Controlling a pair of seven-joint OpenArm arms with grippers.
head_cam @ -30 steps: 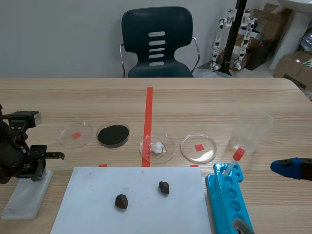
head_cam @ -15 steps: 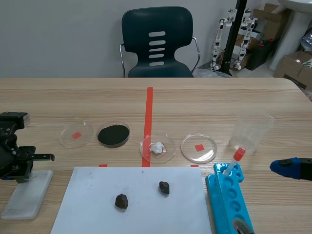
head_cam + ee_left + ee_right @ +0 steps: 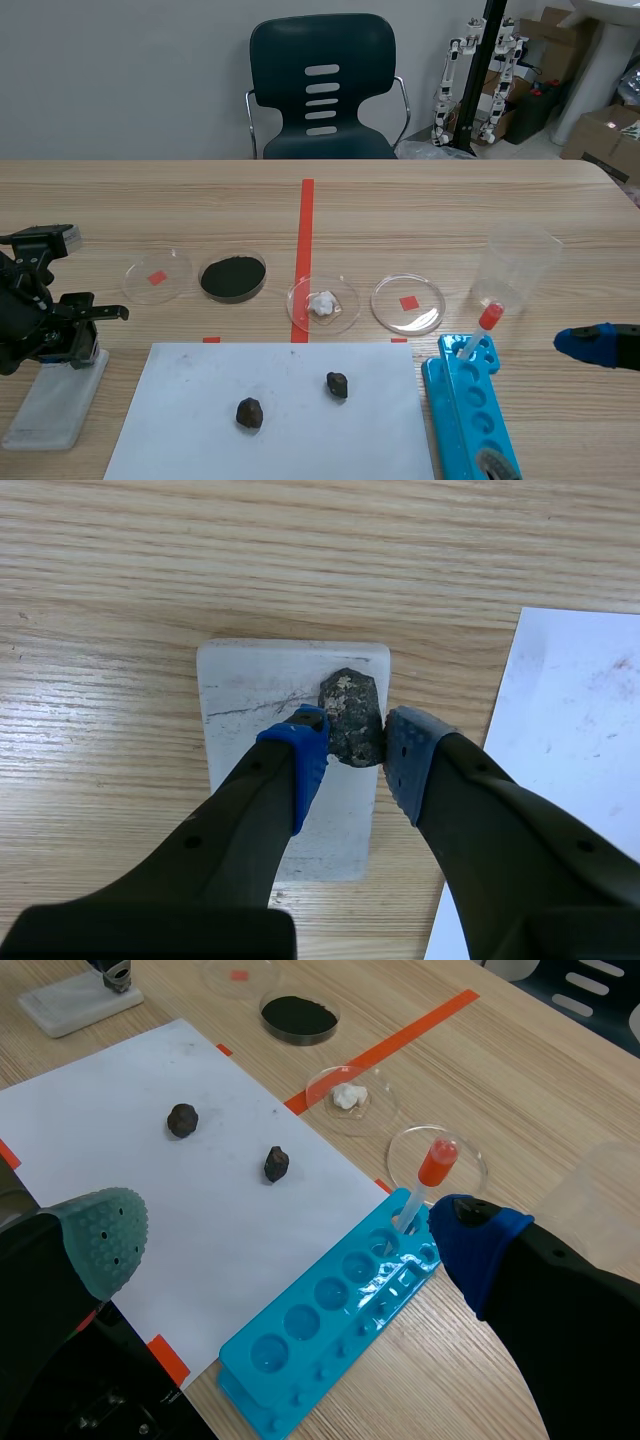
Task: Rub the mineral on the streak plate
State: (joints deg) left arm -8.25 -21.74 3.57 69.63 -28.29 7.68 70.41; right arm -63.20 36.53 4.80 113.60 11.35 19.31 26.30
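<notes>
mineral (image 3: 351, 718) between left fingers (image 3: 296, 763), on streak plate (image 3: 250, 695)

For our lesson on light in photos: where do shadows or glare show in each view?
Scene view: even light, faint shadows under the rocks on the paper. Left wrist view: the left gripper, shut on the mineral, shades the streak plate beneath. Right wrist view: soft sheen on the blue rack.

Thick black left claw (image 3: 350, 742), blue dotted pads (image 3: 303, 755)

Wood table (image 3: 450, 200) w/ paper (image 3: 300, 430), streak plate (image 3: 50, 405), dishes (image 3: 407, 303), rack (image 3: 470, 420), beaker (image 3: 515, 265)
</notes>
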